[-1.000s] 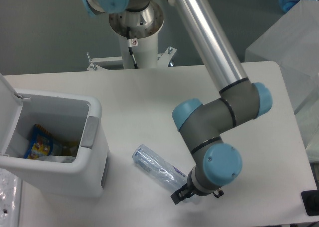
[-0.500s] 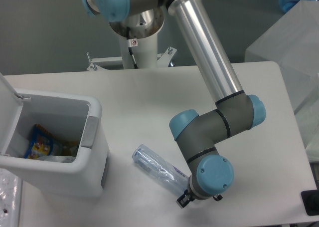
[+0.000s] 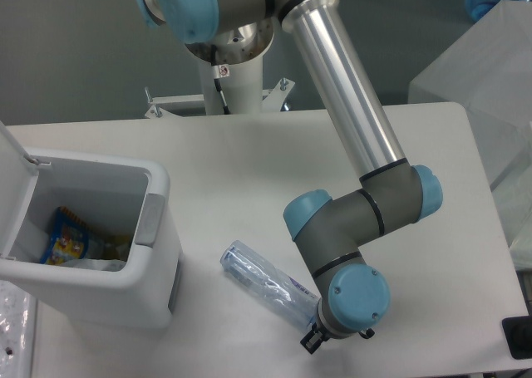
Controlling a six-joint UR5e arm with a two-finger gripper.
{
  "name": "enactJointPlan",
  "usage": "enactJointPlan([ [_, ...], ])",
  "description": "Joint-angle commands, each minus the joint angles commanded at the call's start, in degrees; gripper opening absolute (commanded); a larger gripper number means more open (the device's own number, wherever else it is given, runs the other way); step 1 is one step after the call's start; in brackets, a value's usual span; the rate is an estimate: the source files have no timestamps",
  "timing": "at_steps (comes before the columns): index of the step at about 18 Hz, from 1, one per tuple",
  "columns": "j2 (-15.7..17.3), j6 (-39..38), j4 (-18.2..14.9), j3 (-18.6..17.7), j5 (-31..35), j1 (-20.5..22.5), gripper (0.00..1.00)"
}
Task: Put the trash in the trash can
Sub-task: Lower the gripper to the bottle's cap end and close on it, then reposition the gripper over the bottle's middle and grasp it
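The trash I can see is a clear, blue-tinted crushed bottle [image 3: 259, 280] lying flat near the table's front edge, pointing from upper left to lower right. My gripper [image 3: 311, 339] is at the bottle's right end, pointing down. The wrist hides most of it, and only dark fingertips show. I cannot tell whether the fingers hold the bottle. The white trash can [image 3: 158, 262] stands at the left with its lid [image 3: 12, 184] swung open. Something pale and crumpled [image 3: 101, 264] lies inside; I cannot tell if it is the wrapper.
A blue-and-yellow snack packet [image 3: 66, 238] lies in the trash can. The arm's base column [image 3: 228, 71] stands at the table's back. A translucent box [image 3: 478, 71] is at the right rear. A black object [image 3: 519, 336] sits at the front right corner.
The wrist and gripper have shifted slightly right and down toward the table's front edge, at the bottle's right end. The bottle and the trash can have not moved.
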Motion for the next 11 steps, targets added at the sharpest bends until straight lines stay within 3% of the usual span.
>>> enactJointPlan([
  [11,0.44,-1.85,1.93,0.26,-0.53,0.00,0.01],
])
